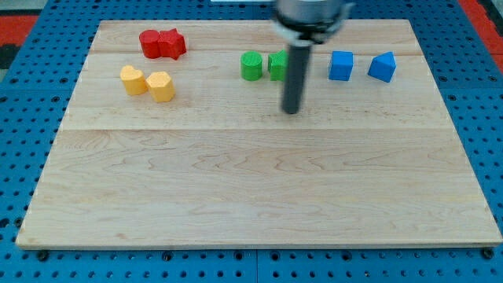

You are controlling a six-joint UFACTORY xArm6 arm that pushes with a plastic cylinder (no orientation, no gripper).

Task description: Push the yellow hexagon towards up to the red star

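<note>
Resting on bare surface (236,189), my tip (291,111) sits centre-frame, just below the green blocks (251,66). No claw on this rig, so no grip state to tell. Yellow hexagon (161,86) sits upper left, touching a second yellow block (133,80). Red star (172,43) lies above it, apart, beside another red block (150,43). Blue blocks (341,65) upper right.

no readable text, labels or numbers anywhere
</note>
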